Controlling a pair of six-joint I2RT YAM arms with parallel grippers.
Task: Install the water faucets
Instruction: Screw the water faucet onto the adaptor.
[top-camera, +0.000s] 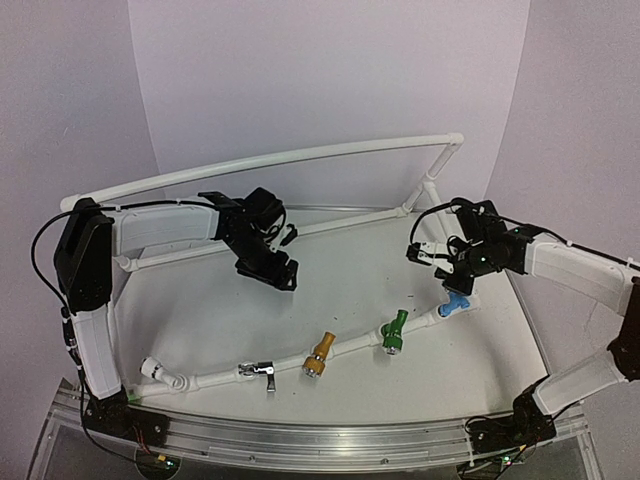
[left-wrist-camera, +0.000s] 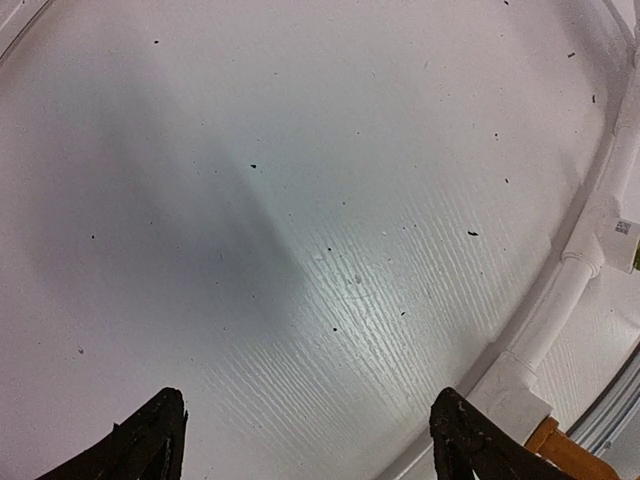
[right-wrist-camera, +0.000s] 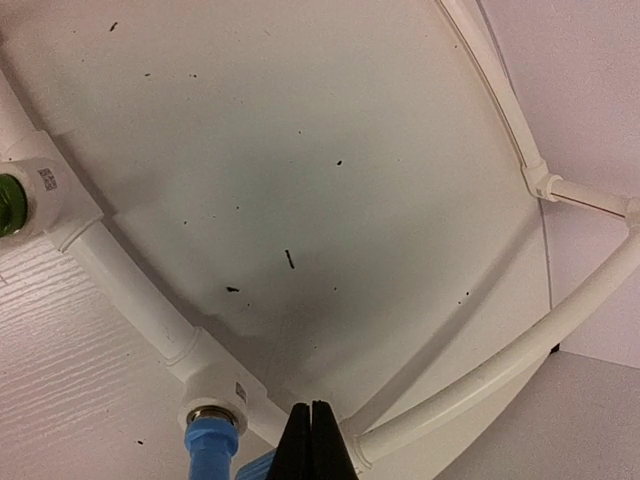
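Four water faucets sit in tee fittings along the front white pipe (top-camera: 350, 347): silver (top-camera: 262, 372), yellow (top-camera: 318, 357), green (top-camera: 393, 333) and blue (top-camera: 453, 304). My right gripper (top-camera: 456, 286) hovers just above and behind the blue faucet. In the right wrist view that gripper (right-wrist-camera: 320, 440) is shut with nothing between its fingers, the blue faucet (right-wrist-camera: 210, 445) is just left of them, and the green faucet (right-wrist-camera: 10, 205) is at the left edge. My left gripper (top-camera: 283, 276) hangs open over bare table, far from the faucets. In its own view the left gripper (left-wrist-camera: 310, 450) is empty, and the yellow faucet (left-wrist-camera: 570, 455) peeks in at the bottom right.
The white PVC frame rings the table, with a raised arched pipe (top-camera: 300, 155) at the back and a corner joint (top-camera: 430, 185) at the right. A white elbow fitting (top-camera: 153, 369) sits on the front pipe near its left end. The front pipe (left-wrist-camera: 570, 290) runs right of the left fingers.
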